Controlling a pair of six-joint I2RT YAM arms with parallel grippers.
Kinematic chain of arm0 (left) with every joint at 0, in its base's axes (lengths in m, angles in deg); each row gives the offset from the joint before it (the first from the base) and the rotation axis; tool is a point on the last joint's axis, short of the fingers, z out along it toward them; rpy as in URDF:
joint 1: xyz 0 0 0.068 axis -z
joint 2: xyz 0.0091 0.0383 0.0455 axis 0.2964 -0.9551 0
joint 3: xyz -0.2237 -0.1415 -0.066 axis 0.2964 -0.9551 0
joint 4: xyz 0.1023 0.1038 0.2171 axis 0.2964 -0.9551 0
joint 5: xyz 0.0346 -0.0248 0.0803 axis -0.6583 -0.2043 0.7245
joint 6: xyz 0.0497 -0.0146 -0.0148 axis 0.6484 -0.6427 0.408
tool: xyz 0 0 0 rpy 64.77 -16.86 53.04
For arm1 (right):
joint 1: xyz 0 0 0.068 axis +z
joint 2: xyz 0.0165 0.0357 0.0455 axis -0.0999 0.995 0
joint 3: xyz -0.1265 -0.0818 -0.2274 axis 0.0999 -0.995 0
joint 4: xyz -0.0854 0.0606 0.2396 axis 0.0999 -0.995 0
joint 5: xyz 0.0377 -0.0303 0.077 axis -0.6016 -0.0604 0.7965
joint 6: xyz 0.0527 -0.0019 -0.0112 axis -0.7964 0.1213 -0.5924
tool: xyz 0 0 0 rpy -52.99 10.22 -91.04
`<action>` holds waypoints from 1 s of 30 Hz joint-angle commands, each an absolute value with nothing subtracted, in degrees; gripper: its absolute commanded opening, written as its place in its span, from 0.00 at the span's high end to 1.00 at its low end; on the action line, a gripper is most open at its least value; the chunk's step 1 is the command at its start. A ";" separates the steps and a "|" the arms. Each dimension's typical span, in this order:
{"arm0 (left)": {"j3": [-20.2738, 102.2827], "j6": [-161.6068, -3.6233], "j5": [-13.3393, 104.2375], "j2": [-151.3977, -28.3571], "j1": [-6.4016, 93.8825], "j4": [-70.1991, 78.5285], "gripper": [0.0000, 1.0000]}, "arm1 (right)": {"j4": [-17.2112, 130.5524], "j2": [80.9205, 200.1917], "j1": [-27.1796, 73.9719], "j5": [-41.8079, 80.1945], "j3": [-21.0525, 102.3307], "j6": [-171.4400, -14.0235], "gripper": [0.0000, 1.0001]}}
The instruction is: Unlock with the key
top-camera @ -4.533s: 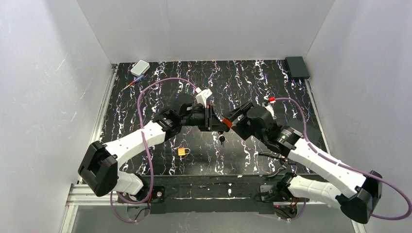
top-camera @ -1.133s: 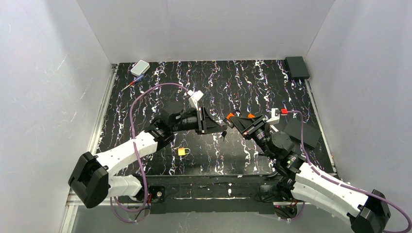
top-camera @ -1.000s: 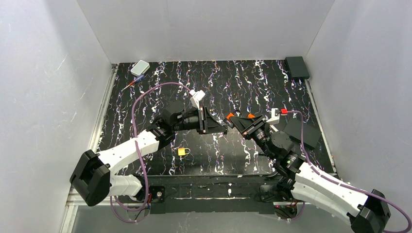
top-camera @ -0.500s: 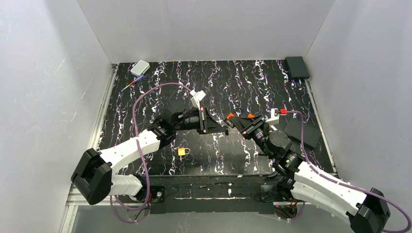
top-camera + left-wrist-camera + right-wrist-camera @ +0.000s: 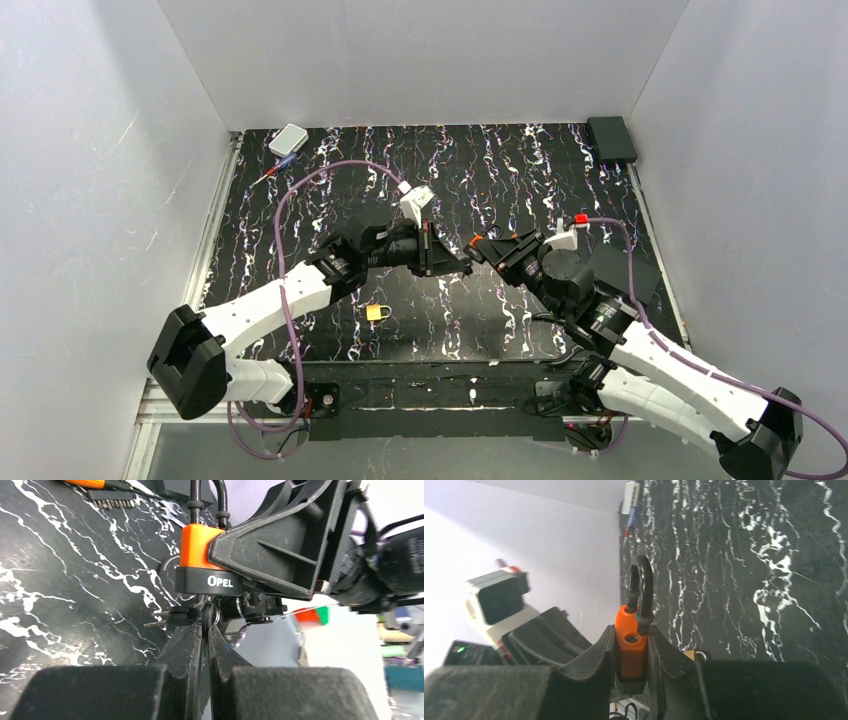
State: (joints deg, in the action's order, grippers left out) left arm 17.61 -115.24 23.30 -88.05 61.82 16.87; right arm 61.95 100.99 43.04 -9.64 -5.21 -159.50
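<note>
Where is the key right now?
Left wrist view, centre: the key is pinched in the left gripper, just under the orange padlock that the right gripper holds.

We saw a small yellow padlock (image 5: pixel 376 312) lying on the black, white-veined marbled counter (image 5: pixel 500 170). A flat white rounded box (image 5: pixel 288 139) sat at the far left corner with a slim blue-and-red stick (image 5: pixel 272 174) just beside it. A flat black box (image 5: pixel 612 139) occupied the far right corner.

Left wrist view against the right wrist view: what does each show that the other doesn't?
Only the left wrist: the OPEL lettering on the padlock and the left gripper shut on the key beneath it. Only the right wrist: the full arch of the shackle and the far white box. Both: the orange padlock held by the right gripper.
</note>
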 commanded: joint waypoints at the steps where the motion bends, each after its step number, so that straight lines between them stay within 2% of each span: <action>1: 26.81 -101.81 31.96 -86.22 64.28 3.37 1.00 | 46.39 102.55 43.49 -13.08 6.13 -162.36 0.99; 10: 28.83 -97.80 36.05 -86.93 66.20 -2.00 1.00 | 48.10 103.75 43.49 -11.91 5.67 -162.14 0.99; 11: 28.53 -97.62 36.04 -86.49 66.24 -2.42 0.94 | 49.34 103.51 43.49 -11.74 5.06 -161.59 0.99; 14: 27.02 -96.80 36.24 -83.92 66.20 -3.81 0.64 | 56.17 101.42 43.49 -10.52 1.85 -157.56 0.99; 19: 23.38 -95.51 37.50 -75.87 66.16 -5.78 0.45 | 67.43 95.35 43.49 -9.88 -4.41 -149.09 0.99; 21: 21.98 -95.81 35.77 -73.16 66.02 -5.13 0.40 | 72.45 93.13 43.49 -8.47 -6.88 -145.35 0.99; 25: 19.95 -99.36 30.01 -70.77 64.88 -1.37 0.38 | 85.34 90.56 43.49 -2.90 -11.09 -139.01 0.99; 30: 19.07 -106.07 19.62 -70.15 62.77 6.84 0.35 | 94.75 90.88 43.49 4.41 -12.50 -136.06 0.99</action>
State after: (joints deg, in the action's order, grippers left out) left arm 20.08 -101.12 28.78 -70.61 64.27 0.35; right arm 76.60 91.57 43.26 -2.71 -12.56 -141.27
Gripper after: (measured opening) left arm 0.636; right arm 0.295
